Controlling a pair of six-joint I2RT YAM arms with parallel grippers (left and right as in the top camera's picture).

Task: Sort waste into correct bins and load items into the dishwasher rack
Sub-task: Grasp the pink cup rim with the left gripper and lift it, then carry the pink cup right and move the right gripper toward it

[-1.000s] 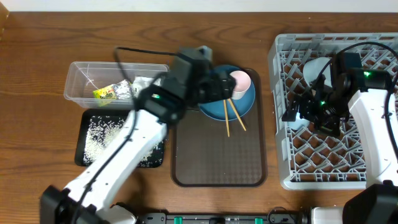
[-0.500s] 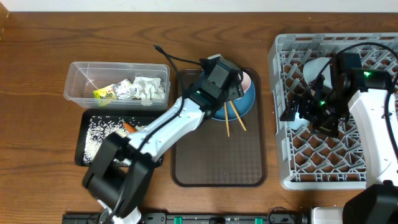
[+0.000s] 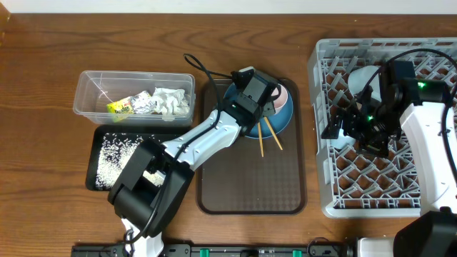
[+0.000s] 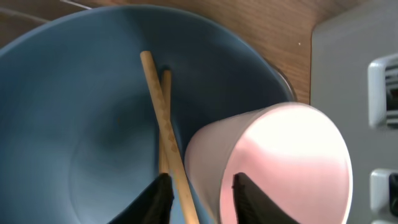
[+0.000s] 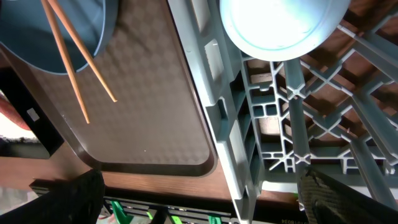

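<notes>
The pale pink cup (image 3: 280,91) stands upright on the round blue plate (image 3: 283,118), next to two wooden chopsticks (image 3: 265,139). My left gripper (image 3: 269,107) is down on the plate. In the left wrist view its jaws (image 4: 202,199) stand narrow: one finger is inside the pink cup (image 4: 286,155), the other is outside against a chopstick (image 4: 158,106). A sliver of gap shows at the cup wall. My right gripper (image 3: 343,132) hangs wide open over the dishwasher rack (image 3: 321,178), holding nothing. A white bowl (image 3: 364,75) sits in the rack.
The plate rests on a dark brown serving tray (image 3: 250,178). A clear tub (image 3: 89,100) at the left holds crumpled white paper (image 3: 170,101) and a yellow-green wrapper (image 3: 121,108). A black tray (image 3: 96,160) below it holds rice grains (image 3: 114,153).
My left arm has shifted slightly over the blue plate, and its jaws have narrowed around the pink cup's wall. The right arm has not moved.
</notes>
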